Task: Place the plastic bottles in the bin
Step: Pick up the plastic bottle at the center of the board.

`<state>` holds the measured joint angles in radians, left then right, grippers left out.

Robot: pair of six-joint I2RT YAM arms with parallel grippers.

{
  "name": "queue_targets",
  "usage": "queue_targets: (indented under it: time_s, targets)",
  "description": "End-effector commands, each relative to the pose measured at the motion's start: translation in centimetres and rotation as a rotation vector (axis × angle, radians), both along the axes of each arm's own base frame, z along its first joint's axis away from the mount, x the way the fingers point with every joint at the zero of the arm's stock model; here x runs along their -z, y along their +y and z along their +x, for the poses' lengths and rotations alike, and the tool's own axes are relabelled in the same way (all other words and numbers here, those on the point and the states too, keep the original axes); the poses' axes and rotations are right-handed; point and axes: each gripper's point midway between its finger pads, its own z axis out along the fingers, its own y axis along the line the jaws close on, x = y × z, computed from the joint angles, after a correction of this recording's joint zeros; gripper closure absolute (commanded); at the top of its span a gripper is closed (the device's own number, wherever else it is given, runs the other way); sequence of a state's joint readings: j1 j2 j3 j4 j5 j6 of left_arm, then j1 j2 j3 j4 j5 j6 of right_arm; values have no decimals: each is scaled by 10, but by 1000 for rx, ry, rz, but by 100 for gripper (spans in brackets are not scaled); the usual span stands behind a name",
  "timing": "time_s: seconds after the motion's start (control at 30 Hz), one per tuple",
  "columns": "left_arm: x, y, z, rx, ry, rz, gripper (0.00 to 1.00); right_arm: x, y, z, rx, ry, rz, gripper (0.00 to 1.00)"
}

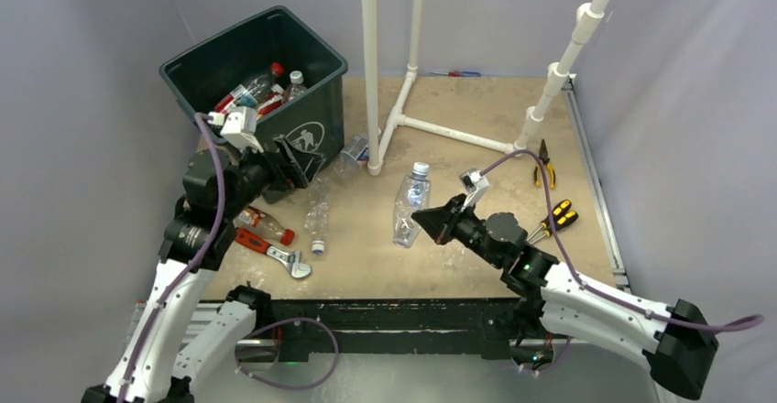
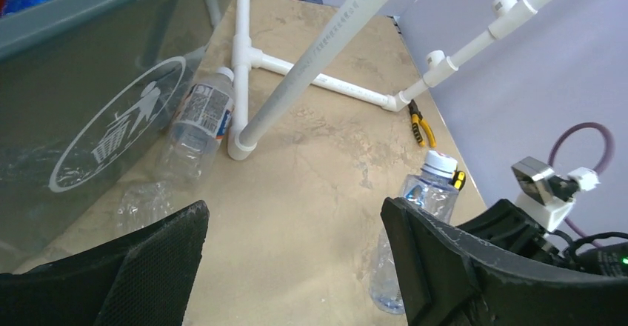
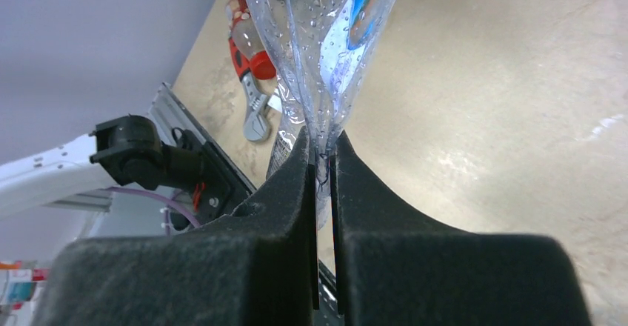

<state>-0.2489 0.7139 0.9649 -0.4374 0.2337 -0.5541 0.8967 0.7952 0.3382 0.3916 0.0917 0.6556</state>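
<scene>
Right pincer [image 3: 323,170] clamping squashed side of clear blue-labelled plastic bottle [image 3: 318,44], mid-table [image 1: 476,156]. Left pincer [image 2: 292,230] gaping wide, empty, hovering beside dark green square plastic bin [image 1: 321,110]. Several binned bottles [image 1: 261,87] lying inside; three loose bottles [image 1: 317,215] waiting near bin foot. Judging roughly half done.

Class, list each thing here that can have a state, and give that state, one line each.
left gripper, open, empty
right gripper, shut on the clear bottle
clear bottle, capped, side pinched flat
bin, open-topped, with several bottles inside
labelled bottle, capped, lying beside the bin
red-capped bottle, capped, lying on its side
crumpled bottle, squashed, lying on the table
</scene>
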Motion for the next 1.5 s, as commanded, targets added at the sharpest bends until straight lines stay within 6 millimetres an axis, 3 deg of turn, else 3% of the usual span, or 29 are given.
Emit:
queue_targets:
  time_s: [0.0, 0.1, 0.2, 0.33, 0.5, 0.8, 1.0, 1.23, 1.47]
  targets:
    - [-18, -24, 16, 14, -84, 62, 12, 17, -20, -4, 31, -4, -139, 100]
    - [-33, -54, 13, 47, -119, 124, 11, 8, -21, -6, 19, -27, -137, 100]
    - [-47, -73, 3, 92, -170, 135, 10, -8, -18, -11, -26, -77, -131, 100]
    - [-26, -111, -20, 218, -158, 191, 10, -29, -15, -21, -109, -175, -157, 100]
    - [-6, -154, -71, 389, -208, 207, 7, -52, -9, -46, -246, -282, -119, 100]
    - [-16, -152, -134, 635, -312, -36, 5, -72, -5, -91, -444, -415, 28, 100]
    - [-10, -146, -150, 685, -356, -130, 2, -80, -11, -114, -520, -486, 114, 100]
    - [-18, -148, -160, 733, -437, -205, 1, -76, -11, -116, -524, -523, 120, 100]
    - [-11, -166, -162, 789, -413, -185, 2, -82, -8, -129, -601, -541, 151, 100]
